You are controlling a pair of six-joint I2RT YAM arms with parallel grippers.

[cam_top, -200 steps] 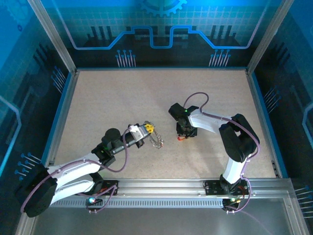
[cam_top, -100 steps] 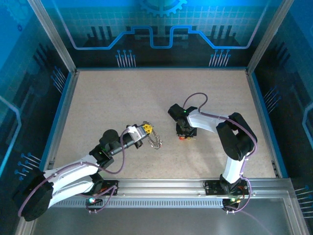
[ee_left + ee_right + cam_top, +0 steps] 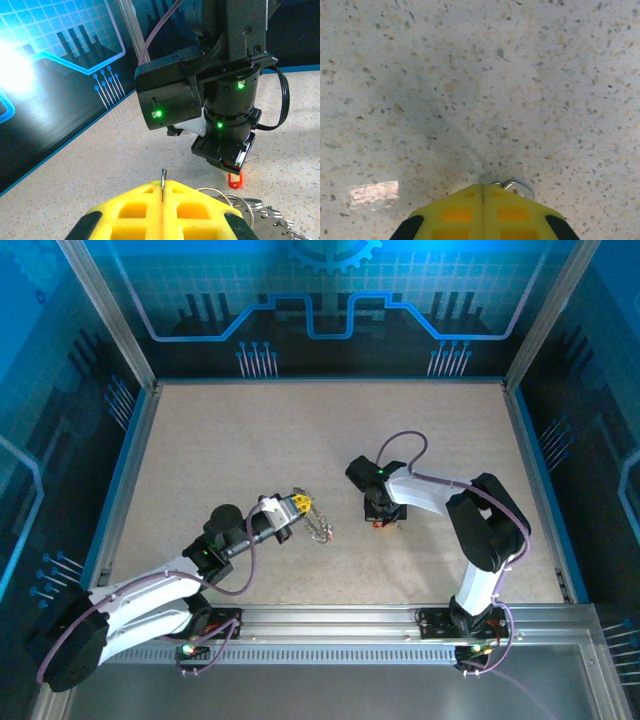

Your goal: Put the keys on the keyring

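Near the middle of the bench, seen from above, the left end effector is closed on the keyring, whose silvery pieces trail to its right. Just right of that and apart from it, the right end effector points down, closed over the red key at the bench surface. From the left wrist, the yellow fingers meet with a thin wire pinched between them, and the keyring bunches low on the right. Beyond, the right end effector has the key poking out beneath it. Under the right wrist, the closed end effector shows a sliver of silvery metal, probably the key, at its tip against the speckled bench. Both grips look slight. The key could twist or slip out when pressed against the ring, the ring could swivel in its pinch, and the dangling pieces might foul the gap. No brand, label or legible writing shows; the backdrop carries just a circuit pattern.
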